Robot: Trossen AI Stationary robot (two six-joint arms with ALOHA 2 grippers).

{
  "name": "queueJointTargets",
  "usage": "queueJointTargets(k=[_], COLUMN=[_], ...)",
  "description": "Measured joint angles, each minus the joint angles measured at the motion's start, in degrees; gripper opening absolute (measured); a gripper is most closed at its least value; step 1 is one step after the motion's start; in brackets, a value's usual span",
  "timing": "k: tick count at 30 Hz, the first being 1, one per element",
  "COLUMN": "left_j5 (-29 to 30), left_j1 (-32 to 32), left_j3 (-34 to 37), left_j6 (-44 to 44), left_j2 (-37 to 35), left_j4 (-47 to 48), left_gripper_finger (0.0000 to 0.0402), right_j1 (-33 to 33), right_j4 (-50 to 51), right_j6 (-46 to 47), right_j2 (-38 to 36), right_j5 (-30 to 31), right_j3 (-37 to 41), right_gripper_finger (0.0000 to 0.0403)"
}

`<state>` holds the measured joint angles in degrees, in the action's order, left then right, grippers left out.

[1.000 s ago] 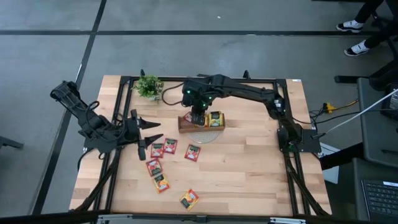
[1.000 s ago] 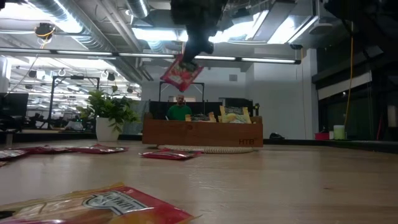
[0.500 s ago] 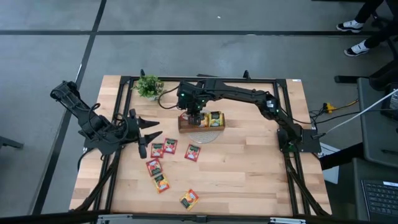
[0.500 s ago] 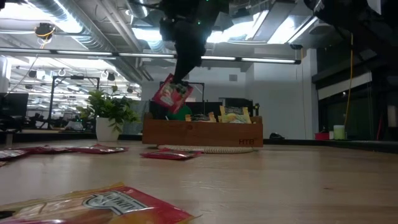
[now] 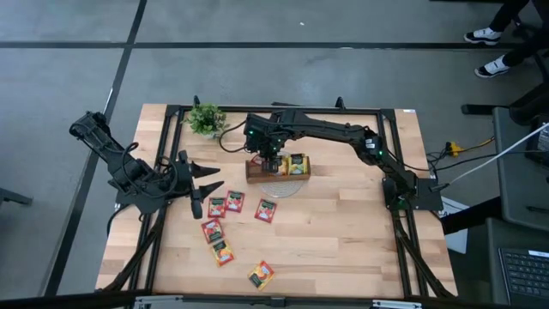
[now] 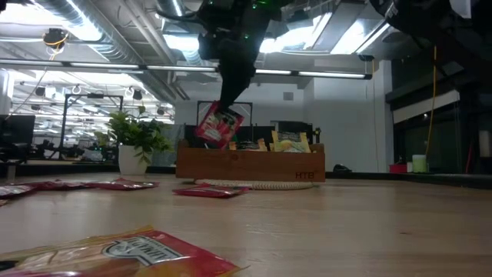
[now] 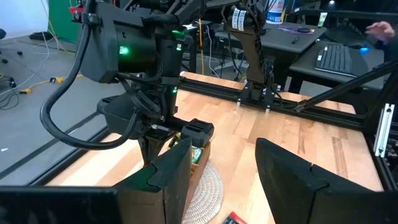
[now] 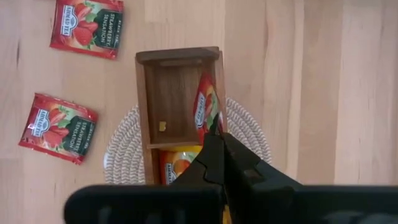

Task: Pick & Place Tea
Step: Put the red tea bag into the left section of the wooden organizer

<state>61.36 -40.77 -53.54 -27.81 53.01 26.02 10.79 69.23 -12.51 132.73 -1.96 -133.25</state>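
While it hangs tilted over the wooden tray's (image 8: 179,99) end compartment, the red sachet (image 8: 206,109) is pinched at its edge, right gripper (image 5: 269,160) fingers clamped on it. Six more sachets (image 5: 232,202) lie loose on the surface (image 5: 343,232), at seven o'clock from the tray. At nine o'clock waits the left gripper (image 5: 208,182), fingers apart.

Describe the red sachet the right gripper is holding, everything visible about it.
The red tea sachet is a small flat foil-like packet with a dark label and fruit artwork. The right gripper is shut on its upper edge, so it hangs edge-down and slightly tilted. It sits above the empty end compartment of the wooden tray, close to the compartment's wall; whether it touches the wood cannot be told. In the low view it hangs just above the tray's rim.
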Motion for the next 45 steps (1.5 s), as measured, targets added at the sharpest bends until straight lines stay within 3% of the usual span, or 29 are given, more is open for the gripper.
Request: queueJointTargets(k=[10, 30, 35, 45], left_j5=[-2.13, -2.52, -2.54, -2.56], left_j1=[0.0, 0.0, 0.0, 0.0], left_j3=[0.0, 0.02, 0.02, 0.02], left_j6=[-0.02, -0.08, 0.04, 0.04], left_j2=[0.0, 0.0, 0.0, 0.0], left_j4=[-0.02, -0.04, -0.04, 0.0], left_gripper_finger=[0.0173, 0.0173, 0.0173, 0.0173], right_j1=[0.04, -0.44, -2.55, -11.97], right_j4=[-0.07, -0.42, 0.24, 1.12], right_j6=[-0.03, -0.57, -1.12, 7.23], right_j2=[-0.02, -0.05, -0.07, -0.07], right_j5=[-0.07, -1.25, -3.01, -6.79], right_j3=[0.0, 0.0, 0.0, 0.0], right_gripper_finger=[0.0018, 0.0101, 0.0129, 0.02])
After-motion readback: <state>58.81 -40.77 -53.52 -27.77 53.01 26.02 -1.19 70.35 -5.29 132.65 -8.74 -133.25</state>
